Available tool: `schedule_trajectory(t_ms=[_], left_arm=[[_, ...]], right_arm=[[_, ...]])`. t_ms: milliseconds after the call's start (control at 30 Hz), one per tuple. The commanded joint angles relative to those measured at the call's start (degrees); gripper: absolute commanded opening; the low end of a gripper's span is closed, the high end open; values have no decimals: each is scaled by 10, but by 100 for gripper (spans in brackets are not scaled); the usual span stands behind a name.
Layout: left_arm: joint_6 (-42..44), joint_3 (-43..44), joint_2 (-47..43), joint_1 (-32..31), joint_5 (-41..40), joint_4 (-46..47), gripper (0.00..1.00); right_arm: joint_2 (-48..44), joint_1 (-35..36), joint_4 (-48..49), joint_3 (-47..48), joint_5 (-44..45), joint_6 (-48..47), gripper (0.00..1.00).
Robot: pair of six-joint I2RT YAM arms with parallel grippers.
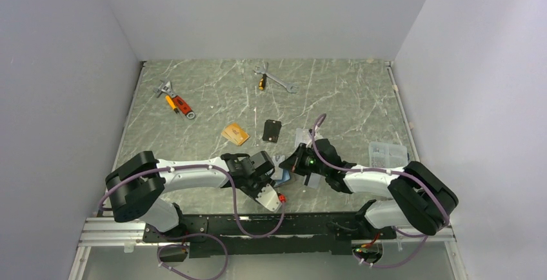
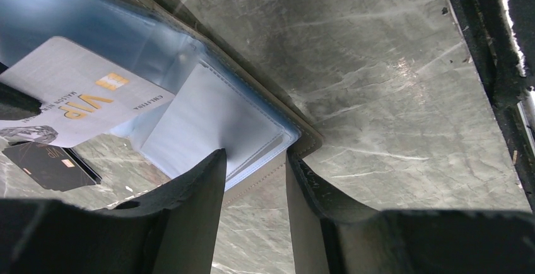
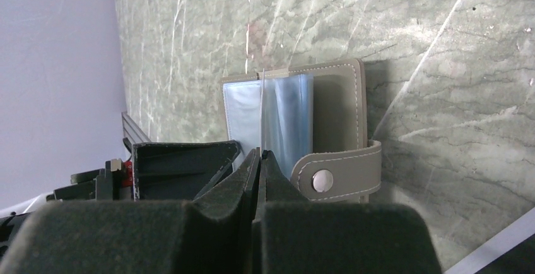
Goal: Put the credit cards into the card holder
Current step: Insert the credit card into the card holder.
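1. The left gripper [image 2: 255, 160] straddles a corner of the open card holder [image 3: 340, 103]. Its jaws are partly apart, and I cannot tell if they pinch it.
2. The right gripper [image 3: 260, 154], fingers together on the silver-grey card [image 2: 69, 91], holds it over the holder's blue pockets. It looks unseated.
3. Beyond, the white card [image 1: 302, 137], black cards [image 1: 272, 130] and orange cards [image 1: 235, 133] lie on the table [image 1: 335, 99]. That leaves more than 3 untouched, and none appears stowed.

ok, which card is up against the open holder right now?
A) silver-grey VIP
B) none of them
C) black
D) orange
A: the left wrist view shows the silver-grey VIP card against the blue pockets of the card holder, while the orange cards and black cards lie apart from it on the table.
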Motion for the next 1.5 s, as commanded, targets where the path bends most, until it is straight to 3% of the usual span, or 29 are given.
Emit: schedule_trajectory(t_ms=[0, 933, 1467], left_arm=[[-2, 8, 8, -4, 10, -1, 45], [-17, 10, 5, -4, 4, 7, 50], [-17, 14, 8, -4, 0, 9, 46]], right_arm=[[8, 0, 53, -8, 9, 10, 0], [50, 3, 113, -48, -26, -2, 0], [92, 3, 140, -23, -38, -24, 0]])
